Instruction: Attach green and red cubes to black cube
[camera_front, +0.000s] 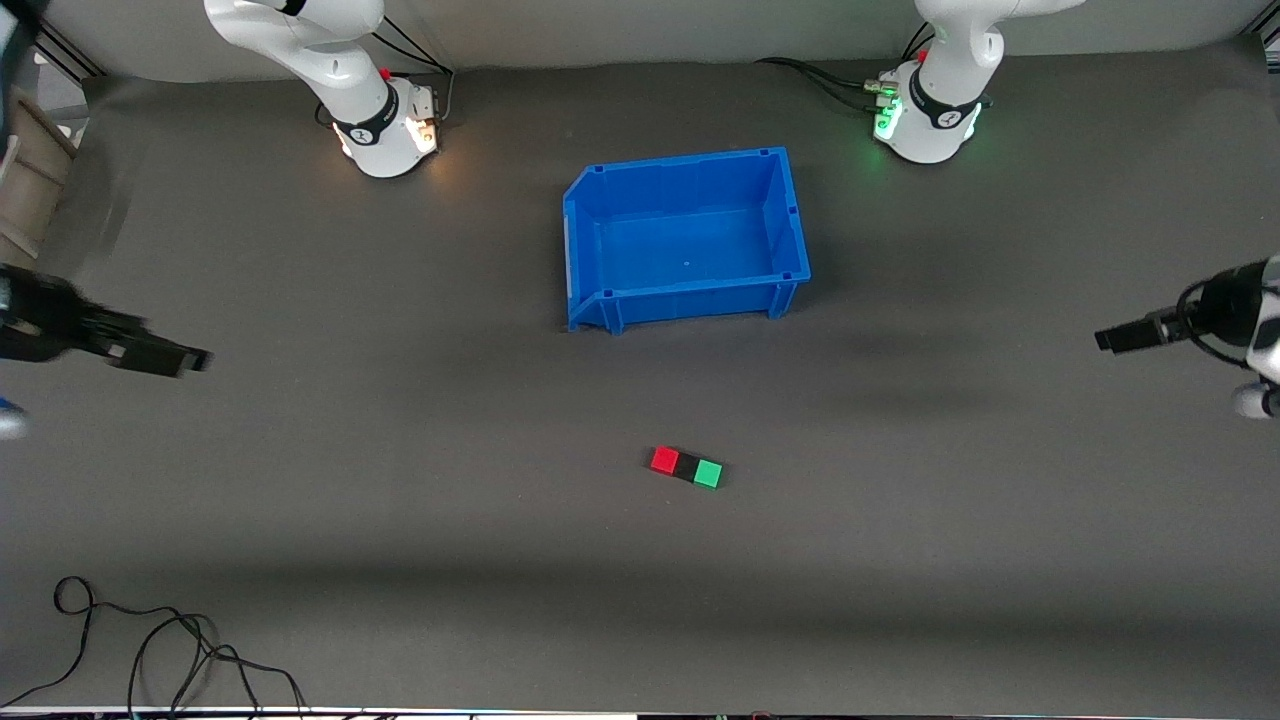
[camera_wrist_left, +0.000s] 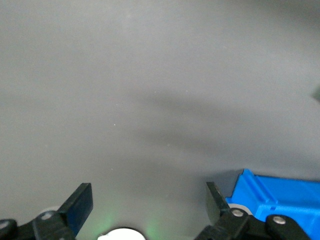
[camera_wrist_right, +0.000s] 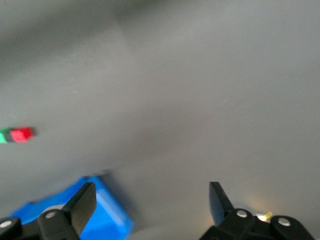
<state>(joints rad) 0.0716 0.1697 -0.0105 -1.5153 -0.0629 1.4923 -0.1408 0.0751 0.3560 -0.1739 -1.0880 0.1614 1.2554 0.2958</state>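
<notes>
The red cube (camera_front: 664, 460), black cube (camera_front: 686, 466) and green cube (camera_front: 708, 473) lie in one touching row on the grey table, black in the middle, nearer to the front camera than the blue bin. The red cube (camera_wrist_right: 21, 134) and a sliver of the green cube (camera_wrist_right: 4, 135) also show in the right wrist view. My right gripper (camera_front: 185, 358) is up over the table at the right arm's end, open and empty, as the right wrist view (camera_wrist_right: 152, 192) shows. My left gripper (camera_front: 1105, 340) is up at the left arm's end, open and empty, as the left wrist view (camera_wrist_left: 149, 192) shows.
An empty blue bin (camera_front: 590, 235) stands mid-table between the arm bases; it shows in the left wrist view (camera_wrist_left: 280, 197) and the right wrist view (camera_wrist_right: 107, 210). Black cables (camera_front: 150, 650) lie at the front corner at the right arm's end. A beige box (camera_front: 30, 170) stands off the table by the back corner on the same side.
</notes>
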